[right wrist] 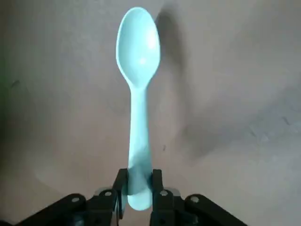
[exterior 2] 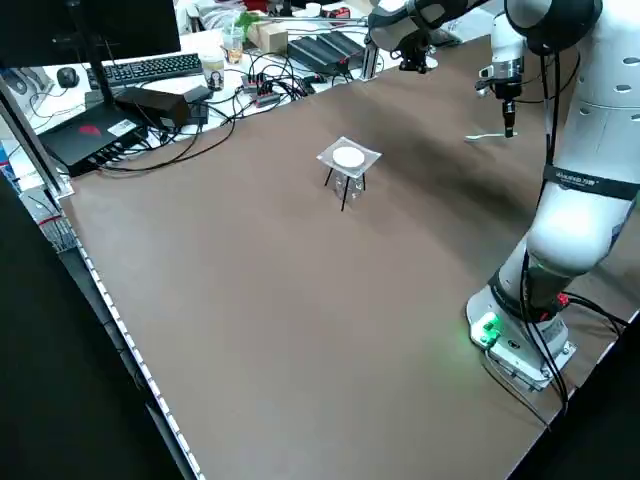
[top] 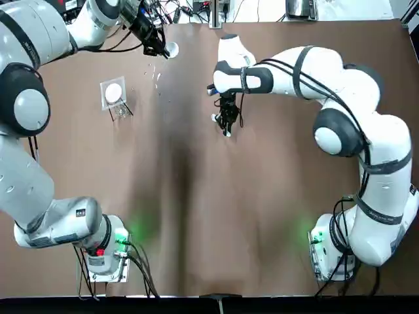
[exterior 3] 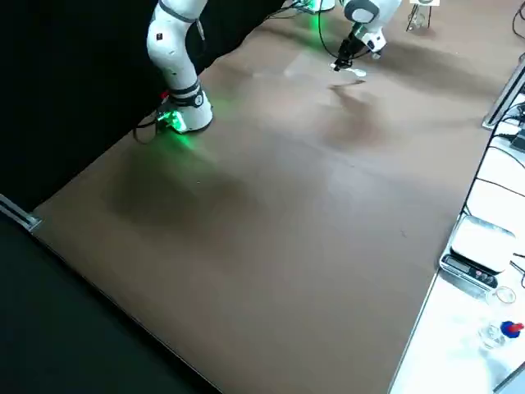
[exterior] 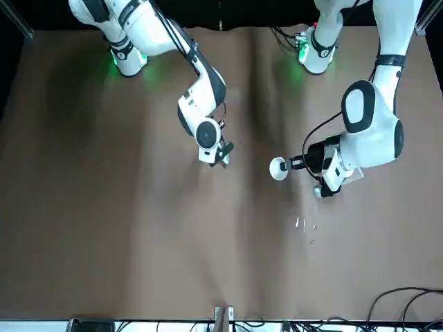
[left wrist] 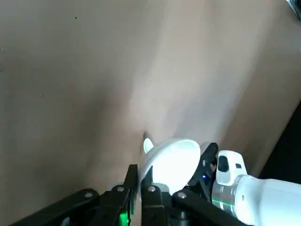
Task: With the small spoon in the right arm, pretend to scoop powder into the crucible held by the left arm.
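A pale mint small spoon (right wrist: 138, 70) sticks out straight from my right gripper (right wrist: 138, 186), which is shut on its handle, bowl facing up. That gripper (top: 227, 124) hovers over the middle of the far half of the brown table (top: 196, 209). A white crucible (top: 171, 49) is pinched by its rim in my left gripper (top: 157, 40), shut on it at the far left. In the left wrist view the crucible (left wrist: 171, 159) sits between the fingers. From the front, the crucible (exterior: 278, 168) is a short way to the side of the right gripper (exterior: 221, 153), not touching it.
A small wire stand with a white disc on a clear plate (top: 113, 93) stands near the left gripper. A few tiny glinting bits (top: 154, 75) lie on the table below the crucible. Cables and equipment (exterior 2: 200, 80) crowd the far edge.
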